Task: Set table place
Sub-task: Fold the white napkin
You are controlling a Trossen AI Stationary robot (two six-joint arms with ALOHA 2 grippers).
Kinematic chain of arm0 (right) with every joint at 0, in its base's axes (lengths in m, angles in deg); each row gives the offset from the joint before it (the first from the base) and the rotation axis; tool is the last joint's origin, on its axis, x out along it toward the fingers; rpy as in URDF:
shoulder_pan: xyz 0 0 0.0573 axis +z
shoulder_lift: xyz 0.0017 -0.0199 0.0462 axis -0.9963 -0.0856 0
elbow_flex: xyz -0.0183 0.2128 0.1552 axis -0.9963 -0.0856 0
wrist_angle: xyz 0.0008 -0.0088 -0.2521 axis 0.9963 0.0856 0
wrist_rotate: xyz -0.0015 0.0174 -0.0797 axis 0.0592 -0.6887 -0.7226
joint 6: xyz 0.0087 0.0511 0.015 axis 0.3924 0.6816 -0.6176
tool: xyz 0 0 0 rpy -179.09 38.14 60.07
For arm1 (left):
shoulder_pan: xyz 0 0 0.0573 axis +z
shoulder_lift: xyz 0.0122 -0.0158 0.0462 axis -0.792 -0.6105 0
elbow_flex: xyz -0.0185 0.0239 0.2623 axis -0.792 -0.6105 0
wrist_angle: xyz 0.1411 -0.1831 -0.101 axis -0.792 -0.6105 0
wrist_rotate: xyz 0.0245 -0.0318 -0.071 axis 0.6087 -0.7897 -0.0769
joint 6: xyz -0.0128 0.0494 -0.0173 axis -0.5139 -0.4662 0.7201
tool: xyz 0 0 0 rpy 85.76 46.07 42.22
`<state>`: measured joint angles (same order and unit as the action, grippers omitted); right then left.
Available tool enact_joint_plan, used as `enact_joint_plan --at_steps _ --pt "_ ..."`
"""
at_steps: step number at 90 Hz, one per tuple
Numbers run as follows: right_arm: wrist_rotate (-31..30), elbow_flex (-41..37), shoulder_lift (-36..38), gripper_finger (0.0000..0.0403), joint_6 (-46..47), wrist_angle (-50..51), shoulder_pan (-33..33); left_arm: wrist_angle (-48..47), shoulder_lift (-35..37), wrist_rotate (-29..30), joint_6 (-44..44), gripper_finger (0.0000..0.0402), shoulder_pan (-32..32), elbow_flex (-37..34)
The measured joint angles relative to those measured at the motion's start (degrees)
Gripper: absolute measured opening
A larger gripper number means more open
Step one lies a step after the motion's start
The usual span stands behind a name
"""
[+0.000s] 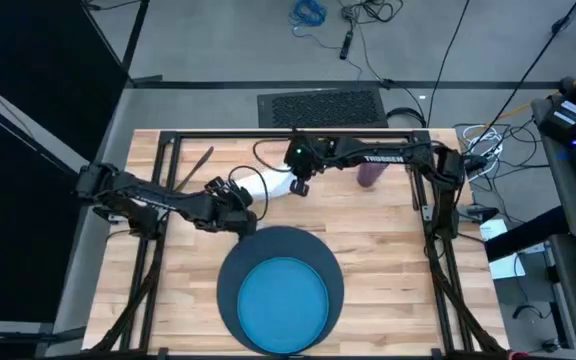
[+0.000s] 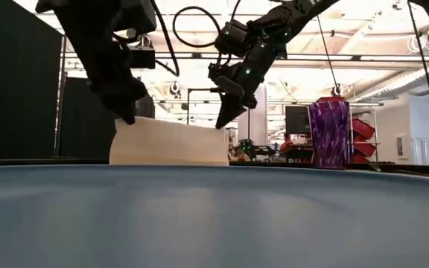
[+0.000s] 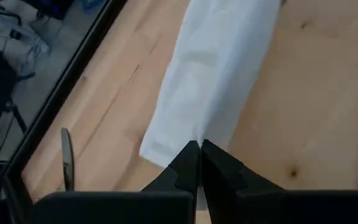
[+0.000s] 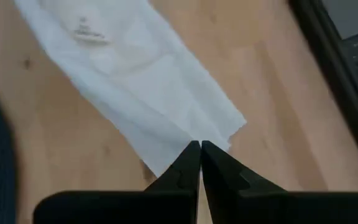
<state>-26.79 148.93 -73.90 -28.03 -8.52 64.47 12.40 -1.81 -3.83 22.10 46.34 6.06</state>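
The white napkin [image 1: 271, 184] is stretched between my two grippers behind the navy mat [image 1: 230, 272] and its blue plate [image 1: 284, 300]. My left gripper [image 1: 240, 203] is shut on the napkin's left end, and my right gripper [image 1: 299, 186] is shut on its right end. In the low view the napkin [image 2: 170, 141] stands as an upright sheet, with its lower edge hidden behind the plate's rim [image 2: 214, 175]. The purple cup [image 1: 370, 175] stands upright on the table to the right of my right gripper. A dark metal utensil [image 1: 196, 165] lies at the far left. My left gripper pinches the napkin's left end at its edge [image 3: 191, 138] between its two fingers, coming slanting down from the table's left. That end [image 2: 125, 123] is held up off the table. One layer or several, I cannot tell. My right gripper pinches the napkin's right end at its edge [image 4: 199, 138] between its two fingers, slanting down from the table's right. That corner [image 2: 220, 128] is raised, and the top edge runs nearly straight to the other gripper.
The table's black frame [image 1: 288, 133] runs along the far edge close behind the napkin. The utensil [image 3: 66, 165] lies beside that frame on the left. Bare wood [image 1: 398, 270] shows right of the mat and between the mat and the cup [image 2: 328, 134].
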Motion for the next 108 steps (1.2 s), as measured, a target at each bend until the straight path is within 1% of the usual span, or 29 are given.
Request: enact_joint_plan --at_steps 18,23,37,45,50,57,79,85,108 --pt "0.6 -0.1 -4.1 0.0000 -0.8 -0.8 -1.8 0.9 -1.6 -0.1 0.0 0.0000 2.0 -0.4" --pt "0.5 -0.1 -4.5 0.0000 -0.9 -2.5 -2.1 2.2 -1.7 -0.2 0.1 0.0000 2.5 -1.3" --pt "0.7 -0.1 -4.6 0.0000 -0.9 -5.6 -2.6 3.6 -1.8 -1.1 4.1 0.0000 4.0 -4.6" --pt "2.9 -0.1 -4.6 0.0000 -0.1 -6.6 -3.3 4.0 -1.8 -0.9 6.0 0.0000 4.9 -6.0" --pt "3.7 -0.1 -4.8 0.0000 0.6 -7.0 -3.8 4.7 -1.8 -0.9 6.0 0.0000 5.3 -6.9" --pt "4.5 0.0 -5.5 0.0000 1.5 -7.7 -4.4 8.1 -1.8 -1.9 5.7 0.0000 6.0 -8.0" --pt "4.7 1.5 -7.4 0.0000 2.2 -7.3 -4.5 14.0 -1.8 -6.0 2.7 0.0000 7.7 -10.5" --pt "4.7 2.1 -7.4 0.0000 1.9 -8.2 -4.5 14.1 -1.8 -5.6 2.7 0.0000 8.3 -10.6" --pt "4.7 3.6 -7.3 0.0000 1.7 -5.8 -3.7 14.6 -1.8 -2.5 2.8 0.0000 11.1 -10.6"
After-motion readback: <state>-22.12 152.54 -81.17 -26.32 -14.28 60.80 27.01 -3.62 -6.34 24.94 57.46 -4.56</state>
